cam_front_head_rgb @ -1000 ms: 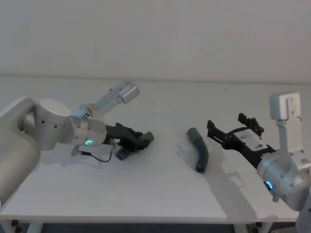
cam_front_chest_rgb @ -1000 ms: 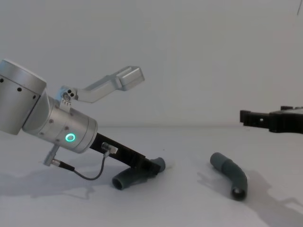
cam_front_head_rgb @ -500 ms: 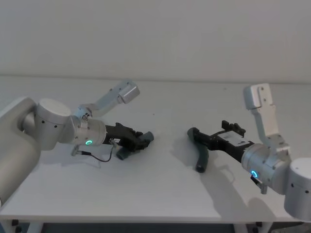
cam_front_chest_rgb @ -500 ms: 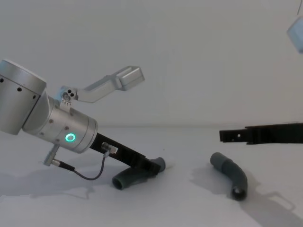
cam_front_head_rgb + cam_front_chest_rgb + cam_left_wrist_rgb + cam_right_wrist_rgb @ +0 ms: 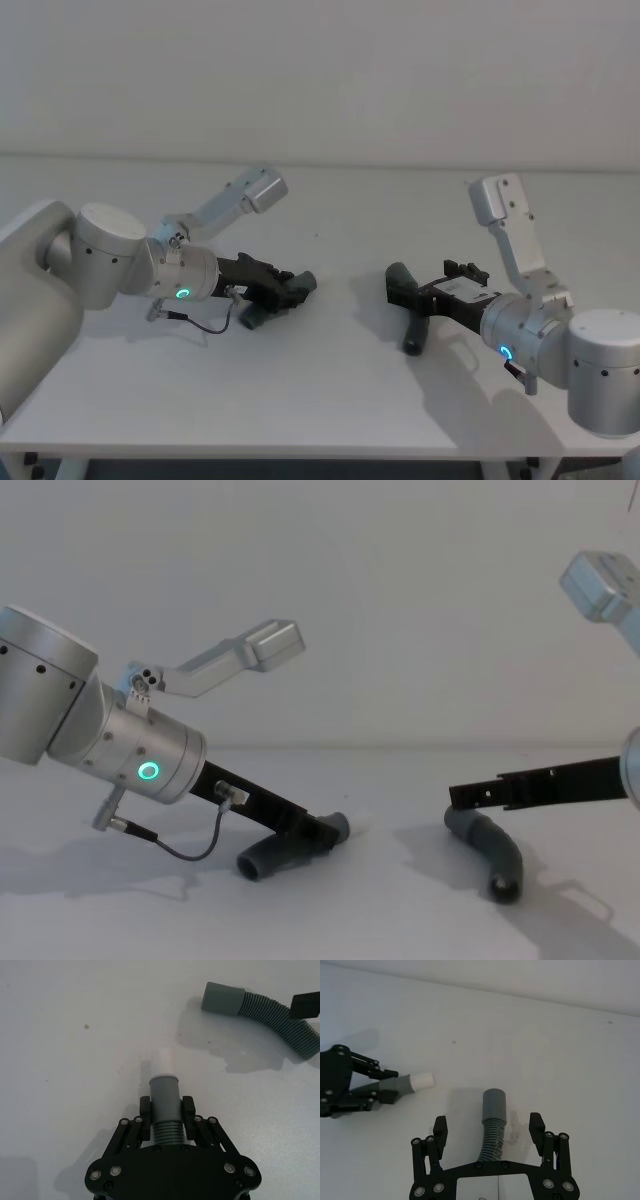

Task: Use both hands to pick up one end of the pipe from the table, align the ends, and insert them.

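My left gripper (image 5: 165, 1119) is shut on the smooth grey collar of one pipe piece (image 5: 164, 1095), just behind its white plug tip (image 5: 164, 1062). That piece's tail (image 5: 262, 861) touches the table (image 5: 320, 400) and so does the collar end (image 5: 305, 281) in the left gripper (image 5: 287, 291). The other pipe piece (image 5: 416, 322) lies on the table to the right. My right gripper (image 5: 488, 1129) is open, one finger on either side of the piece's ribbed part, behind the socket cuff (image 5: 494, 1101). From the chest, the right gripper (image 5: 462, 796) hovers just over that piece (image 5: 502, 857).
The two cuffed ends point roughly at right angles to each other across a bare stretch of white table (image 5: 455, 1050). A black cable (image 5: 190, 852) loops under the left wrist. A pale wall (image 5: 320, 70) stands behind the table.
My right arm has swung left and down, so its open fingers now straddle the right pipe piece. The left gripper and its piece have stayed put.
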